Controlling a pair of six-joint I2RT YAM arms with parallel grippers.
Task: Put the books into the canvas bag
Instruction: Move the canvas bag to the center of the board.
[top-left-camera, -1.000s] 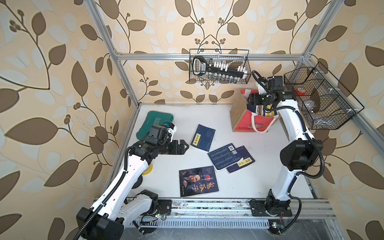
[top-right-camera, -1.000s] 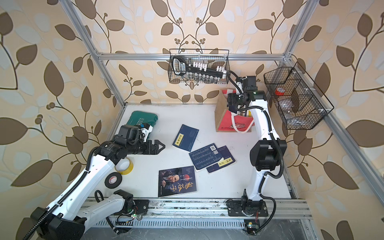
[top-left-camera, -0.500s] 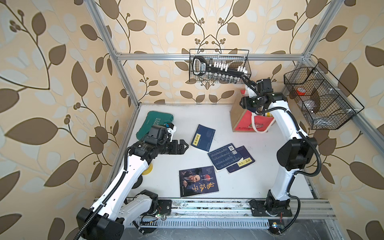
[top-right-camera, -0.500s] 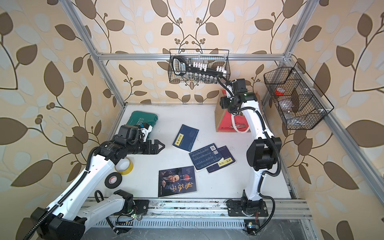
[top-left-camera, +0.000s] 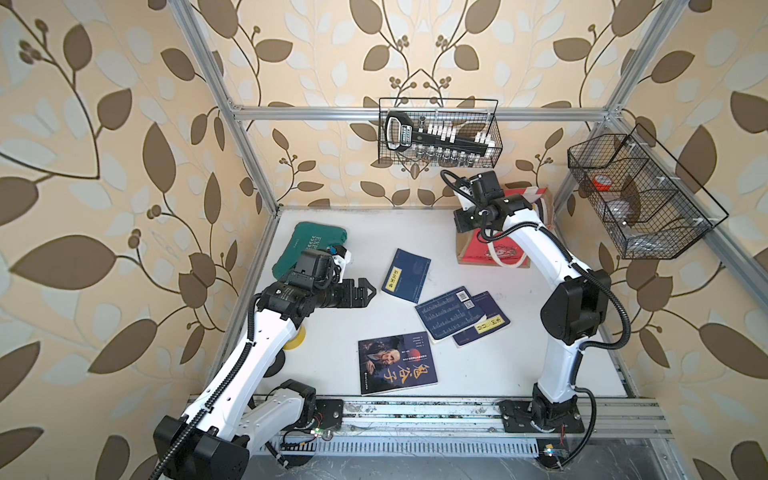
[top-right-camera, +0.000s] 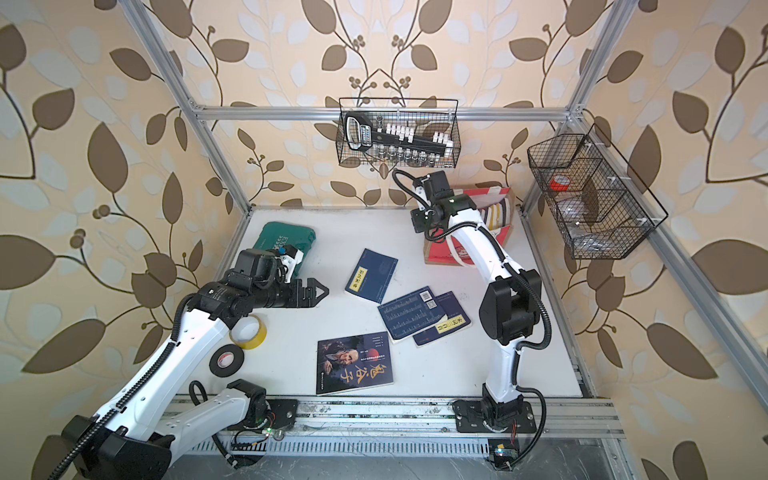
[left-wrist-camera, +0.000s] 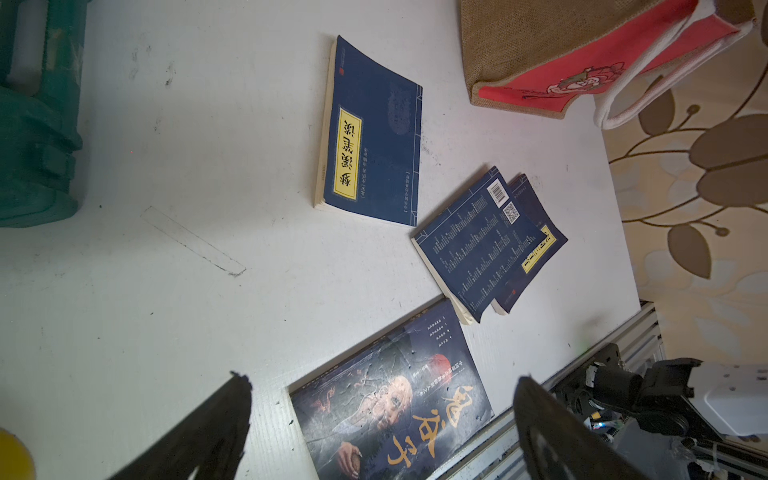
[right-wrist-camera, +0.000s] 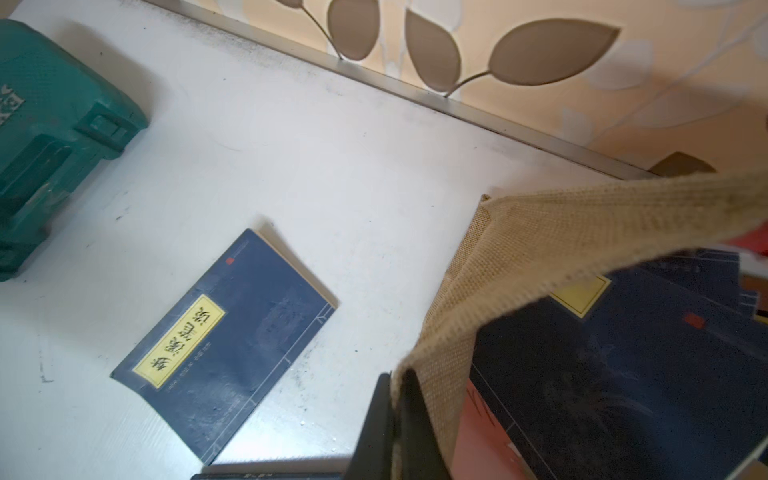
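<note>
The canvas bag stands at the back right, red panel facing front, with several books inside. My right gripper is shut on the bag's tan jute rim at its left side. On the table lie a navy book with a yellow label, two overlapping navy books, and a dark book with a portrait and orange characters. My left gripper hovers open left of the labelled book, with nothing between its fingers.
A green tool case sits at the back left behind the left arm. A yellow tape roll and a black tape roll lie beside that arm. Wire baskets hang on the back wall and right wall.
The right gripper swung leftward from over the bag to its left rim and shut on the jute edge. The left arm has not moved.
</note>
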